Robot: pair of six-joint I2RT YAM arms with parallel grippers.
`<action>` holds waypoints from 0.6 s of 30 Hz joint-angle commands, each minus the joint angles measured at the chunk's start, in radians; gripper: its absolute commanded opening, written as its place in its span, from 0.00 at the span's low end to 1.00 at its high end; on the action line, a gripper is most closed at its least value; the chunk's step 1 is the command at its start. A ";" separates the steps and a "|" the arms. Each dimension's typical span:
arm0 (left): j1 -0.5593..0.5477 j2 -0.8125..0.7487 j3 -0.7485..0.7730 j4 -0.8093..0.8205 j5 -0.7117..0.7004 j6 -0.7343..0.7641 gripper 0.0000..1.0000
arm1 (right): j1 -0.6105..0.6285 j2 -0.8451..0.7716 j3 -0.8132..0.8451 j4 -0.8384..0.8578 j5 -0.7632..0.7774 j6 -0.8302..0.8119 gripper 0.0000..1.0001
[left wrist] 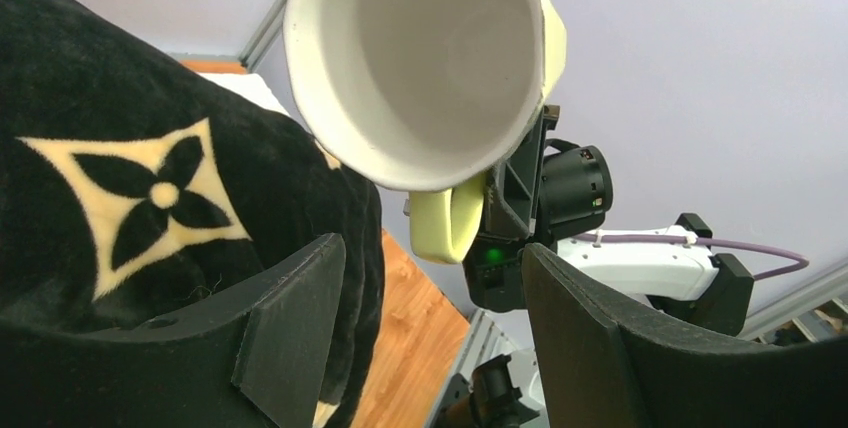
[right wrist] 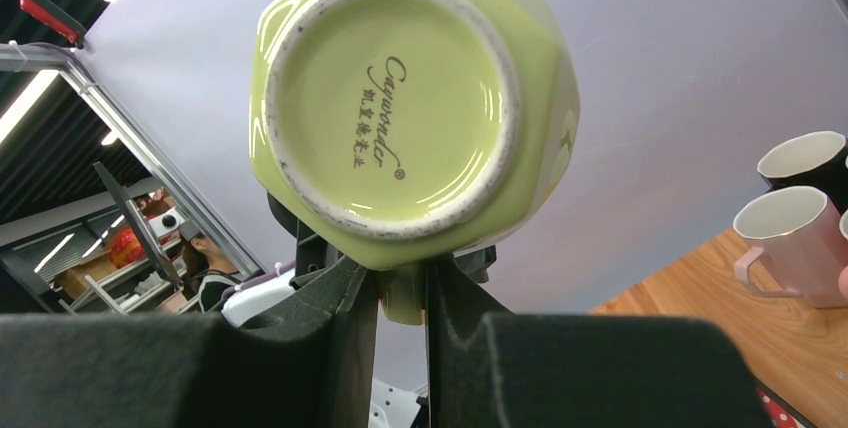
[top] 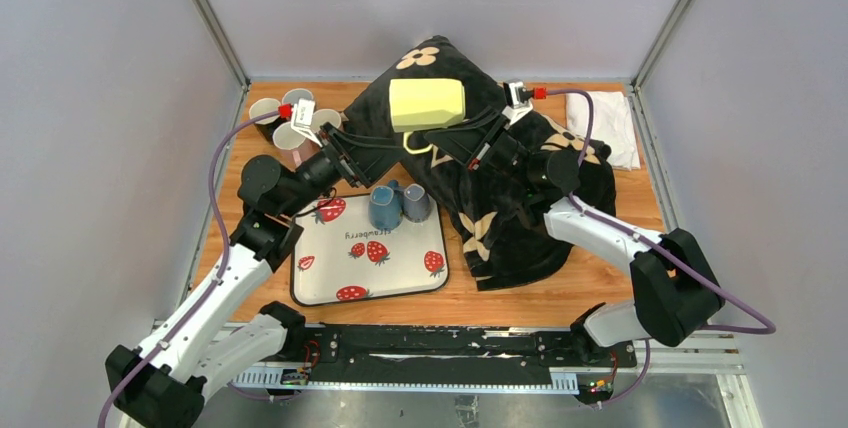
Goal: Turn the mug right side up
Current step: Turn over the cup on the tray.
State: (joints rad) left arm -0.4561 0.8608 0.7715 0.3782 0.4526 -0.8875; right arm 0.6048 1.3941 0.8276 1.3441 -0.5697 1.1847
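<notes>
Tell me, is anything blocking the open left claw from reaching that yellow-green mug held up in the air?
Nothing visible. The yellow-green mug turns its white mouth toward the left gripper across open air. The right gripper clamps the handle, and the black flowered blanket lies well below it.

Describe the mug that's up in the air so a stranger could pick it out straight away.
Find the black flowered blanket heaped on the table. Above it a yellow-green mug lies sideways in the air, handle pinched by the right pincer. The other mugs all sit lower down, and none is that colour.
</notes>
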 commanded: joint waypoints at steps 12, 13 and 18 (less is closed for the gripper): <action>-0.016 0.045 0.027 0.104 0.000 -0.061 0.62 | 0.035 -0.011 0.089 0.182 -0.048 -0.012 0.00; -0.016 0.046 0.028 0.108 -0.001 -0.063 0.61 | 0.037 -0.009 0.094 0.182 -0.051 -0.013 0.00; -0.016 0.056 0.036 0.127 -0.005 -0.079 0.59 | 0.050 0.001 0.102 0.185 -0.059 -0.017 0.00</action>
State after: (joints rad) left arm -0.4667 0.9085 0.7727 0.4496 0.4515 -0.9516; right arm 0.6289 1.4048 0.8612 1.3922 -0.6224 1.1839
